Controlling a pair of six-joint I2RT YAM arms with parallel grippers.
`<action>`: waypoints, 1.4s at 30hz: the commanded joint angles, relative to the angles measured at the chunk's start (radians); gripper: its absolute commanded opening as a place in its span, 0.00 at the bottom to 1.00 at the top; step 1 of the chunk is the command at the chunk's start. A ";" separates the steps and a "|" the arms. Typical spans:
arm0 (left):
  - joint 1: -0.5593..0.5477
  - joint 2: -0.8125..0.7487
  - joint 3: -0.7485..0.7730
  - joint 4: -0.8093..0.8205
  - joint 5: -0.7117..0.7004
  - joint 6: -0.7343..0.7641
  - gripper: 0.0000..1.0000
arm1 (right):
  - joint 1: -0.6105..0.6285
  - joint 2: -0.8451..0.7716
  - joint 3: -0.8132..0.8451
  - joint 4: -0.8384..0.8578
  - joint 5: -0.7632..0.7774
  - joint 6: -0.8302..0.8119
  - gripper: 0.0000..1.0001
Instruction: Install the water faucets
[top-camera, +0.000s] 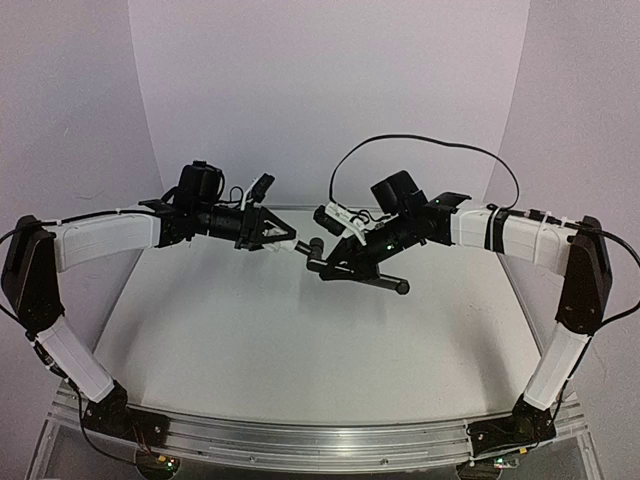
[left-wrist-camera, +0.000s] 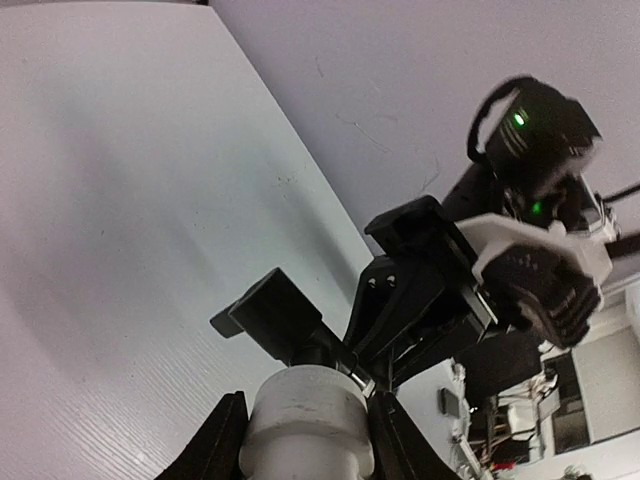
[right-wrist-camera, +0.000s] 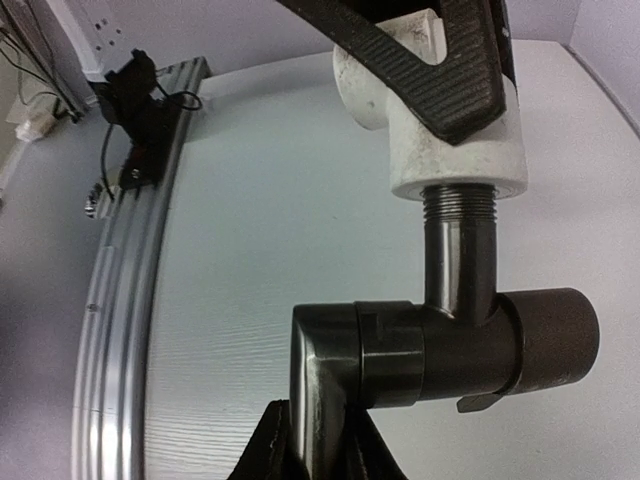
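Both arms meet in mid-air above the white table (top-camera: 300, 350). My left gripper (top-camera: 287, 242) is shut on the small white cylindrical fitting (left-wrist-camera: 305, 420), which sits between its two fingers. My right gripper (top-camera: 335, 262) is shut on the black metal faucet (right-wrist-camera: 430, 345), holding its elbow end. The faucet's long rod (top-camera: 375, 281) slants down to the right. In the right wrist view the faucet's threaded stem (right-wrist-camera: 458, 205) enters the bottom of the white fitting (right-wrist-camera: 455, 150), with some threads still showing. The left gripper's ribbed fingers (right-wrist-camera: 430, 70) clamp the fitting.
An aluminium rail (top-camera: 320, 440) runs along the table's near edge and carries both arm bases. A black cable (top-camera: 430, 145) loops above the right wrist. White backdrop walls stand behind and to both sides.
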 joint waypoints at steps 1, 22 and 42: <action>-0.056 -0.079 0.045 0.042 0.006 0.313 0.14 | 0.060 -0.023 0.110 0.098 -0.560 0.021 0.00; -0.099 -0.232 -0.022 0.052 -0.187 0.534 0.74 | 0.056 -0.035 0.079 0.101 -0.422 -0.017 0.00; -0.065 -0.342 -0.143 -0.024 -0.443 0.256 0.92 | 0.014 -0.179 -0.115 0.157 0.191 -0.069 0.00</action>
